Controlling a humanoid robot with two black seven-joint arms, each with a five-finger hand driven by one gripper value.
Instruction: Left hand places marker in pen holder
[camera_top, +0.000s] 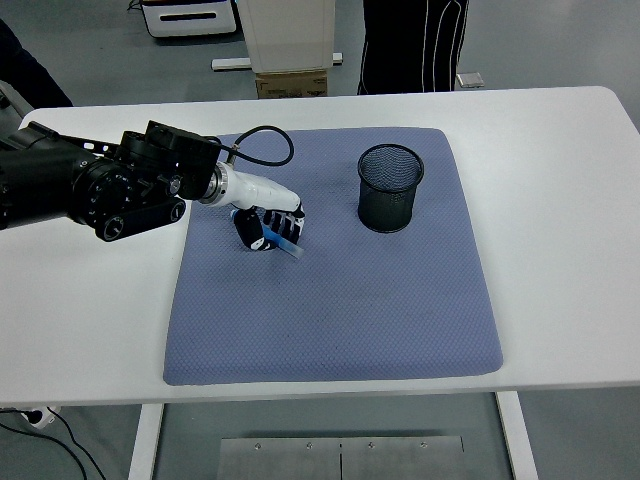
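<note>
**A:** Where is the blue plastic marker (283, 240) right now?

**B:** In the robot's black-fingered left hand (268, 228), low over the left part of the blue-grey textured mat (330, 300). The fingers are curled around the marker's barrel; only its light-blue lower end pokes out below them, toward the table's near edge.

**A:** How does its long axis run?

**B:** Slanted, from upper left inside the fist down to lower right. I cannot tell whether the tip touches the mat or sits just above it.

**A:** And the black wire-mesh cylindrical pen holder (391, 187)?

**B:** Upright on the same mat, to the right of the hand and a little farther from the near edge, well apart from it. Its open mouth faces up and looks empty.

**A:** So what does the next move turn on?

**B:** My judgement: the hand must lift, travel right and slightly away, and tip the marker nearer to vertical so an end clears the rim before the fingers release. The left hand is the only one in view; the right arm does not show.

**A:** Anything else around?

**B:** The white table (560, 250), and a person's dark trousers (415, 45) beyond its far edge.
</note>
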